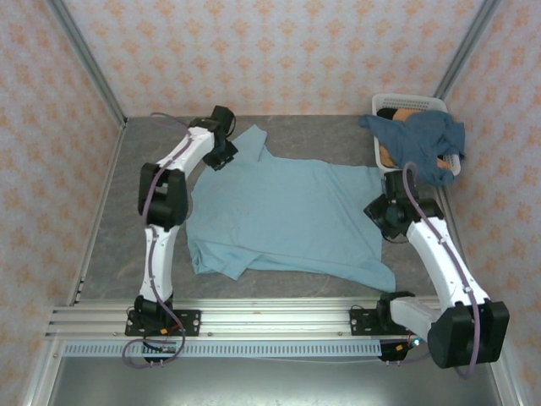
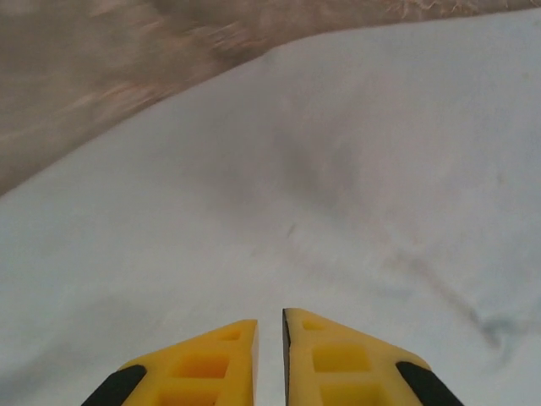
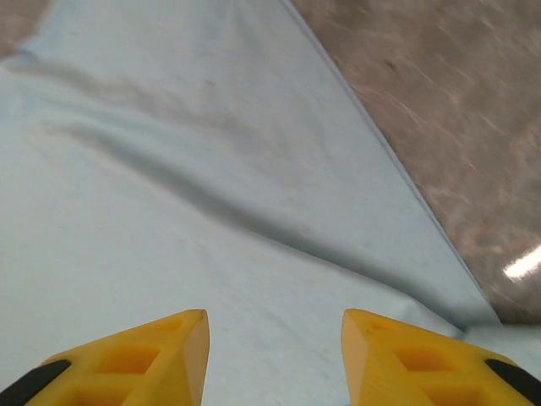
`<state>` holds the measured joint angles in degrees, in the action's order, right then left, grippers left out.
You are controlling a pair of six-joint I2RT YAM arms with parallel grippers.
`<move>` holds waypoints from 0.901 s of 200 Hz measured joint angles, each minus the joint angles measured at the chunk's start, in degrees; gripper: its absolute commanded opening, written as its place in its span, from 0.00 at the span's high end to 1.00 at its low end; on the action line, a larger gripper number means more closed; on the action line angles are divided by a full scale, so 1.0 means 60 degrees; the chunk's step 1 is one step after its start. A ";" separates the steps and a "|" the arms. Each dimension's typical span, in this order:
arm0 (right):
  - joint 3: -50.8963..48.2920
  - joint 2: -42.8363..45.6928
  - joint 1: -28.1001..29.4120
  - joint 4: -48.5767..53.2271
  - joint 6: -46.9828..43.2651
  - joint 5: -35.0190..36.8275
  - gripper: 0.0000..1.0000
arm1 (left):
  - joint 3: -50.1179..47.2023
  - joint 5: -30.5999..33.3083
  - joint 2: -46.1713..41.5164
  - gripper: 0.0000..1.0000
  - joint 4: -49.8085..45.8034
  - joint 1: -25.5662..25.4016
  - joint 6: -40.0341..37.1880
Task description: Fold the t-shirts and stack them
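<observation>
A light sky-blue t-shirt [image 1: 287, 216] lies spread flat across the middle of the table, no lettering showing. My left gripper [image 1: 221, 139] hovers at its far left sleeve; in the left wrist view the yellow fingers [image 2: 211, 364] stand only a narrow slit apart over the pale cloth [image 2: 338, 169], with nothing between them. My right gripper [image 1: 385, 211] is at the shirt's right edge, its jaws partly open and empty over the cloth [image 3: 169, 211]. A darker dusty-blue t-shirt [image 1: 418, 139] hangs over the basket at the back right.
The white slatted basket [image 1: 406, 103] stands in the far right corner with something tan inside. Grey table [image 1: 127, 220] shows left of the shirt and beyond its hem [image 3: 439, 110]. Patterned walls close in on three sides.
</observation>
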<state>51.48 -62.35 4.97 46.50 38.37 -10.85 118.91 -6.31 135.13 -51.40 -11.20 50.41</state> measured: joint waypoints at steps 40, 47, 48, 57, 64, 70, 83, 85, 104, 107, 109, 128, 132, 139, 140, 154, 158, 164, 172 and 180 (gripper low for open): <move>0.0484 -0.0798 0.0058 -0.0525 -0.0441 -0.0280 0.54 | 0.1577 0.0004 0.1337 0.96 -0.0503 0.0197 0.0044; 0.0546 -0.0994 0.0091 -0.0576 -0.0470 -0.0317 0.54 | 0.1191 0.0055 0.1169 0.96 -0.0459 0.0310 0.0146; 0.0550 -0.1020 0.0095 -0.0576 -0.0477 -0.0324 0.54 | 0.1133 0.0058 0.1144 0.96 -0.0448 0.0328 0.0157; 0.0659 -0.1297 0.0164 -0.0605 -0.0521 -0.0379 0.54 | 0.0299 0.0015 0.0809 0.96 -0.0299 0.0561 0.0295; 0.0769 -0.1552 0.0237 -0.0656 -0.0550 -0.0397 0.54 | -0.0321 0.0011 0.0401 0.96 -0.0036 0.0758 0.0353; 0.0871 -0.1778 0.0302 -0.0696 -0.0561 -0.0419 0.54 | -0.0867 0.0033 0.0073 0.96 0.0015 0.0973 0.0382; 0.1147 -0.2320 0.0481 -0.0772 -0.0601 -0.0448 0.54 | -0.2022 -0.0029 -0.0583 0.96 0.0233 0.1515 0.0441; 0.1198 -0.2408 0.0510 -0.0790 -0.0601 -0.0448 0.54 | -0.2124 -0.0015 -0.0641 0.96 0.0244 0.1566 0.0441; 0.1763 -0.3384 0.0871 -0.0911 -0.0641 -0.0455 0.54 | -0.3147 -0.0036 -0.1257 0.96 0.0452 0.2269 0.0433; 0.1872 -0.3555 0.0918 -0.0940 -0.0656 -0.0452 0.54 | -0.3257 -0.0033 -0.1319 0.96 0.0466 0.2361 0.0437; 0.1953 -0.3701 0.0973 -0.0951 -0.0667 -0.0455 0.54 | -0.3330 -0.0036 -0.1366 0.96 0.0481 0.2433 0.0433; 0.2783 -0.4870 0.1319 -0.1035 -0.0703 -0.0419 0.54 | -0.3639 0.0120 -0.1599 0.97 0.0492 0.2772 0.0430; 0.2994 -0.5125 0.1384 -0.1045 -0.0707 -0.0419 0.54 | -0.3661 0.0157 -0.1614 0.97 0.0477 0.2798 0.0430; 0.3340 -0.5574 0.1479 -0.1082 -0.0732 -0.0404 0.54 | -0.3668 0.0248 -0.1643 0.96 0.0415 0.2820 0.0433; 0.3377 -0.5625 0.1490 -0.1093 -0.0736 -0.0401 0.54 | -0.3668 0.0288 -0.1650 0.96 0.0393 0.2823 0.0433; 0.4058 -0.6419 0.1610 -0.1126 -0.0787 -0.0368 0.54 | -0.3668 0.0492 -0.1745 0.93 0.0244 0.2805 0.0441; 0.4288 -0.6659 0.1628 -0.1126 -0.0812 -0.0364 0.54 | -0.3668 0.0532 -0.1800 0.92 0.0200 0.2801 0.0452; 0.4594 -0.6972 0.1647 -0.1144 -0.0874 -0.0339 0.54 | -0.3668 0.0565 -0.1876 0.91 0.0197 0.2772 0.0455; 0.5013 -0.7362 0.1647 -0.1169 -0.0943 -0.0299 0.54 | -0.3588 0.0568 -0.1978 0.87 0.0171 0.2739 0.0474; 0.5446 -0.7752 0.1647 -0.1191 -0.1027 -0.0233 0.54 | -0.3337 0.0521 -0.1996 0.83 0.0168 0.2685 0.0441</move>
<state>84.16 -108.86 14.85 39.35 32.21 -12.25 98.89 -3.18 123.15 -50.39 4.91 53.06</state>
